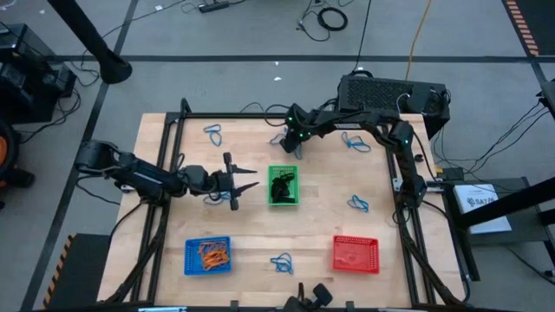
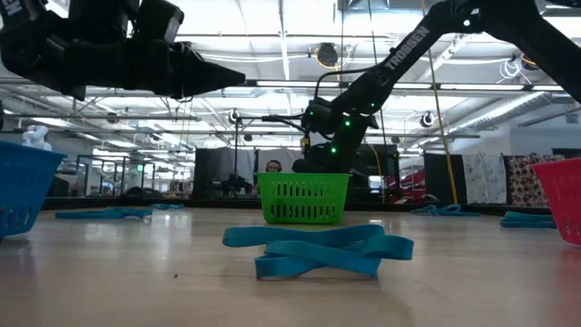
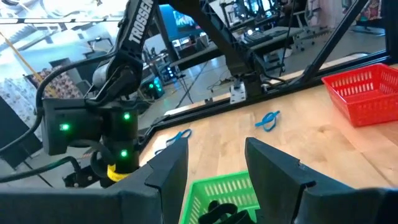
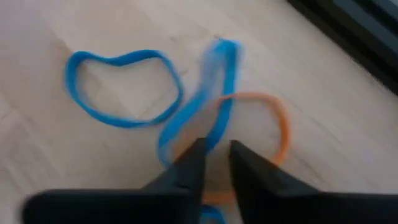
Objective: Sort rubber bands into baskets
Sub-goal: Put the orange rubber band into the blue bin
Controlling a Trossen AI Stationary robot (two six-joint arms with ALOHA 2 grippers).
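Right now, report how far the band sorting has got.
Done: orange bands lie in the blue basket, black ones in the green basket. The red basket looks empty. In hand: the right tool is at a blue band crossing an orange one; the left tool hangs open beside the green basket. Left: loose blue bands scattered around the table.

Left end effector [image 3: 214, 168] in the foreground, its two dark fingers [image 3: 165, 174] standing apart with nothing between them. Just beyond and below them, a green basket [image 3: 217, 190] with dark bands inside. Red basket [image 3: 360, 93] farther off on the wooden counter [image 3: 311, 137]. Blue rubber bands [image 3: 268, 119] lie loose on the wood. The other arm [image 3: 118, 81], green lights lit, reaches down near the counter's far edge.
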